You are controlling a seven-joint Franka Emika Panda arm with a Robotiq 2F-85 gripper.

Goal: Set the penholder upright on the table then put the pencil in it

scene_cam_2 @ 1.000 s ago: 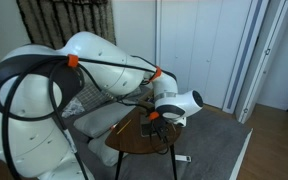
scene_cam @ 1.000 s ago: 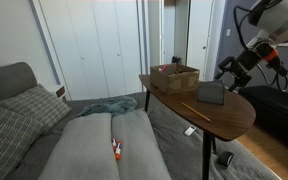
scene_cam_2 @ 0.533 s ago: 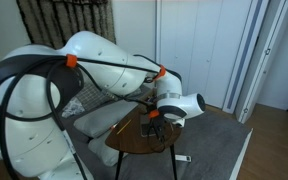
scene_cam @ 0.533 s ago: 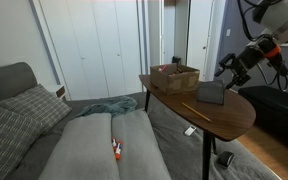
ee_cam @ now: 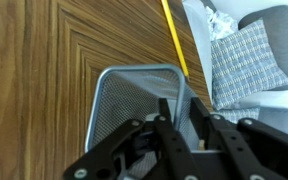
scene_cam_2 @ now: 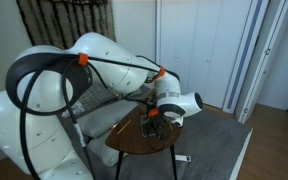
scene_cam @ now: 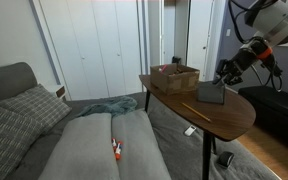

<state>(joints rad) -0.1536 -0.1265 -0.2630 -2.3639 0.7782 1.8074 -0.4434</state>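
The penholder [scene_cam: 211, 93], a dark grey mesh cup, sits on the brown wooden table [scene_cam: 234, 120] near its far edge. In the wrist view the penholder [ee_cam: 134, 100] turns its open mouth toward the camera, and one wall of its rim runs between my fingers. My gripper [ee_cam: 180, 115] is closing on that wall. It reaches in from the upper right in an exterior view [scene_cam: 224, 78]. The pencil [ee_cam: 174, 38], thin and yellow, lies flat on the table just beyond the cup. It also shows as the pencil [scene_cam: 196, 109] in front of the cup. The arm hides little of the penholder [scene_cam_2: 154, 128] here.
A brown cardboard box [scene_cam: 174, 76] stands at the table's back end. A grey sofa [scene_cam: 84, 145] with checked pillows [ee_cam: 246, 55] runs beside the table. A small red thing [scene_cam: 115, 150] lies on the sofa. White doors stand behind.
The jaws have gone from wide open to partly closed around the penholder's rim wall. The gripper has moved slightly sideways. Penholder and pencil have not moved.
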